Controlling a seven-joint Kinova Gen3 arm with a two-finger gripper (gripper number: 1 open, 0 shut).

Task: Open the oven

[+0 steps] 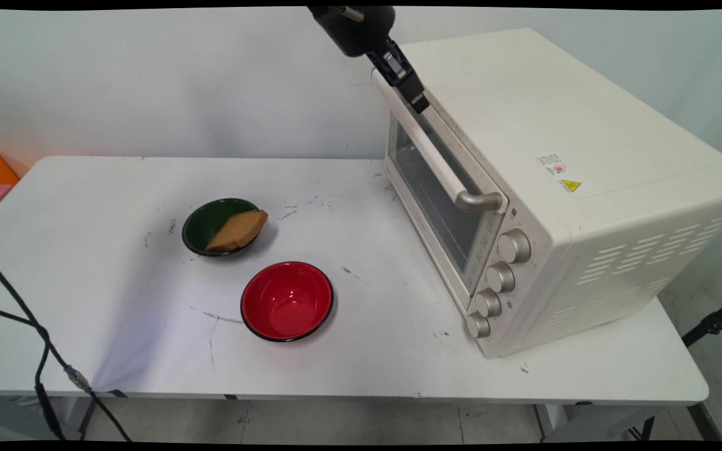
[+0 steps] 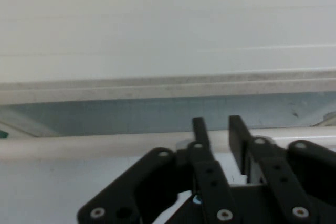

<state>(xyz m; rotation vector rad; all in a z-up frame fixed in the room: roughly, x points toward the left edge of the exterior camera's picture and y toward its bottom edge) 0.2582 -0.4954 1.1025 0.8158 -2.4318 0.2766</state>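
Observation:
My gripper (image 1: 420, 103) reaches down from the top edge to the far end of the cream toaster oven's (image 1: 586, 207) door handle (image 1: 437, 158). Its fingers stand close together, shut on nothing, with their tips at the bar by the top edge of the door. In the hand view the fingertips (image 2: 200, 127) rise just in front of the white handle bar (image 2: 79, 146), with the door glass (image 2: 131, 114) beyond it. The oven door is closed against its frame.
A dark green bowl (image 1: 205, 220) holding a slice of brown bread (image 1: 237, 229) sits mid-table. An empty red bowl (image 1: 286, 301) stands nearer the front. Several knobs (image 1: 514, 246) line the oven's front right. Black cables (image 1: 35, 326) hang at the left.

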